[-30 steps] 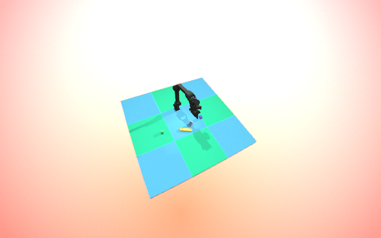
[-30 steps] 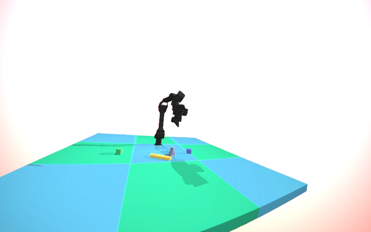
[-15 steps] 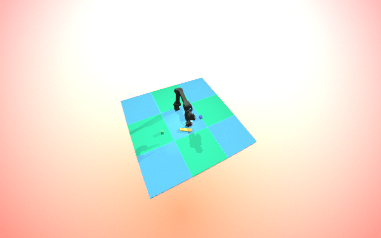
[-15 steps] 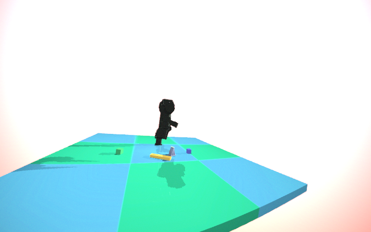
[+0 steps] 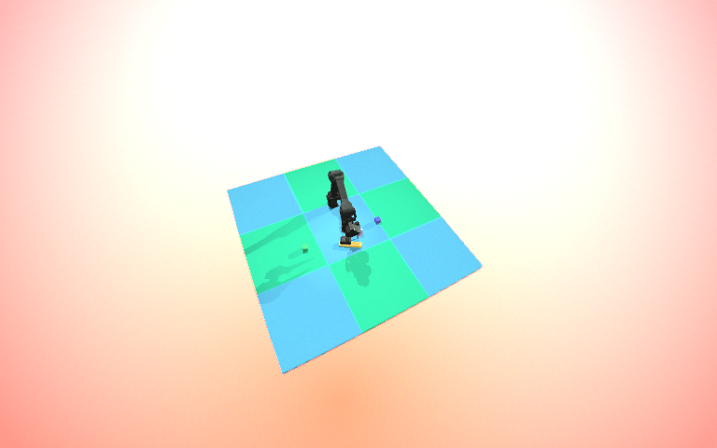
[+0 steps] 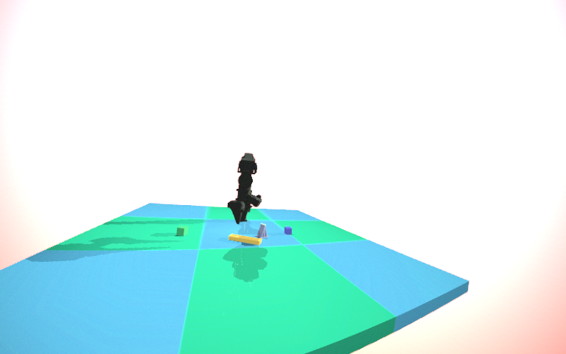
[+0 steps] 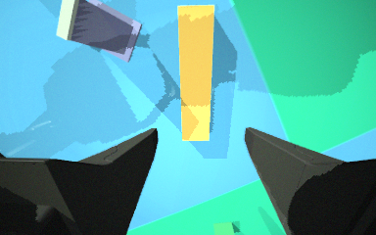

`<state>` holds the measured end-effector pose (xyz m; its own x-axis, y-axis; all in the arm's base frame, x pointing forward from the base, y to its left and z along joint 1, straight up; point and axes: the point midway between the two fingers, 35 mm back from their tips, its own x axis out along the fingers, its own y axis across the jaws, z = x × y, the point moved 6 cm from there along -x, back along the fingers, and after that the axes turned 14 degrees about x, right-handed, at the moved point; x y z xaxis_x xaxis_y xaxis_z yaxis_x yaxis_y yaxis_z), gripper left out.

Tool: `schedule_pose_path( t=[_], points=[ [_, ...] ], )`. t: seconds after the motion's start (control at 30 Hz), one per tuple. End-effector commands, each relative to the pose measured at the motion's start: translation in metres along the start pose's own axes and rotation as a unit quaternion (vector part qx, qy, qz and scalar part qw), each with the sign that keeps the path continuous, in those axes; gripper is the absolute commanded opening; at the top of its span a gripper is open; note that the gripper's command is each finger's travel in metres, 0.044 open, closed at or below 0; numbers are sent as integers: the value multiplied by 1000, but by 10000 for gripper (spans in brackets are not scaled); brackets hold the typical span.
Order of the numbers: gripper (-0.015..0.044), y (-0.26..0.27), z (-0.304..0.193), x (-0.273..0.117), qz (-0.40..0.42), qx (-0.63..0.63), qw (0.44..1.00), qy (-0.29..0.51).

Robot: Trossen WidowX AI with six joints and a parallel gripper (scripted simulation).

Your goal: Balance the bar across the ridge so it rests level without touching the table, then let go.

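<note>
The yellow bar [image 5: 354,245] [image 6: 245,239] [image 7: 197,64] lies flat on the table, beside the ridge. The pale lilac ridge [image 6: 261,231] [image 7: 102,30] stands on the centre blue square; in the top view the arm hides most of it. My gripper [image 5: 344,241] [image 6: 238,222] [image 7: 201,133] is open and empty, pointing down above the table. In the wrist view the bar's near end shows between the two fingertips, and its length runs away from them toward the top. The ridge is at the upper left there, apart from the bar.
A green cube [image 5: 304,248] [image 6: 181,231] [image 7: 223,228] sits on the green square at the left in the top and exterior views. A blue-purple cube [image 5: 377,220] [image 6: 287,230] sits to the right of the ridge. The arm's shadows fall across the table.
</note>
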<state>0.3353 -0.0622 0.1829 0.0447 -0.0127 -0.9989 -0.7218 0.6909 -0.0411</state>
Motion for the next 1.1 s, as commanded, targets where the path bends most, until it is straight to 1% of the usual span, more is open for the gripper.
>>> schedule_pose_path(
  t=[0.0,0.2,0.53,1.07],
  points=[
    [315,0,-1,14,7,6,1000,2],
    [315,1,-2,46,7,6,1000,2],
    [315,1,-2,50,7,6,1000,2],
    [315,1,-2,73,7,6,1000,2]
  ],
)
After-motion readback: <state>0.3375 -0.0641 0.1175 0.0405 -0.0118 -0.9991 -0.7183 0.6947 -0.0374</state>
